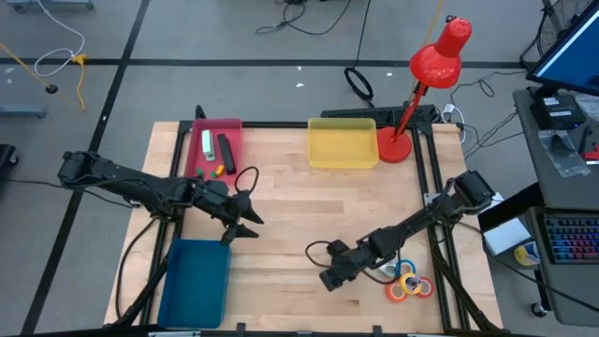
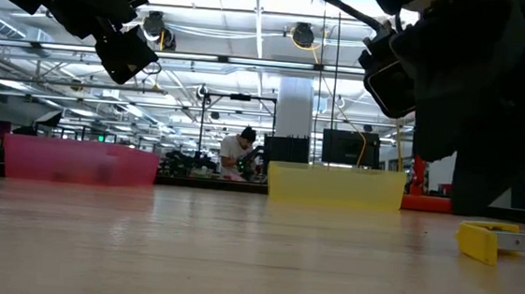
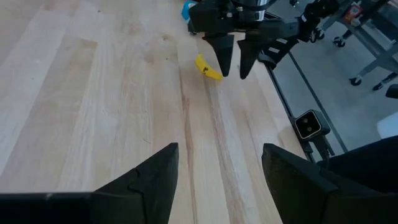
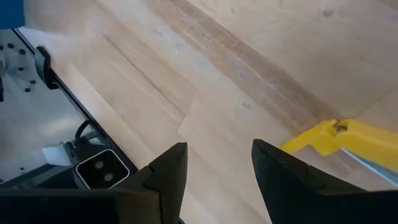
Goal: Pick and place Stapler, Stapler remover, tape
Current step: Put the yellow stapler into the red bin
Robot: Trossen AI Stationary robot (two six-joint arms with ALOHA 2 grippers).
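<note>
The right claw (image 1: 328,278) hangs low over the near right part of the worktop (image 1: 281,201), its two fingers (image 4: 168,171) parted by a moderate gap with nothing between them. Just beside it on the wood lies a small yellow staple remover (image 4: 348,138) with a metal edge; in the left wrist view the same yellow piece (image 3: 207,67) sits right at the tips of the right claw (image 3: 231,65), close to them but not gripped. In the low view it (image 2: 490,240) rests flat on the worktop at the right.

Just right of that claw, near the front right corner, lie the tape rolls (image 1: 409,285): small flat rings in orange, red, yellow and blue, bunched together and partly overlapping.

The left claw (image 1: 245,225) is above the left middle of the worktop, pointing right, its fingers (image 3: 149,180) partly open and holding nothing.

A blue tray (image 1: 195,281) sits at the near left corner, just near the left claw. A pink tray (image 1: 232,124) stands at the far left edge, holding a white piece, a dark piece and some tiny green and yellow bits. A yellow tray (image 1: 343,145) stands at the far middle, with a red desk lamp (image 1: 426,80) just to its right.
</note>
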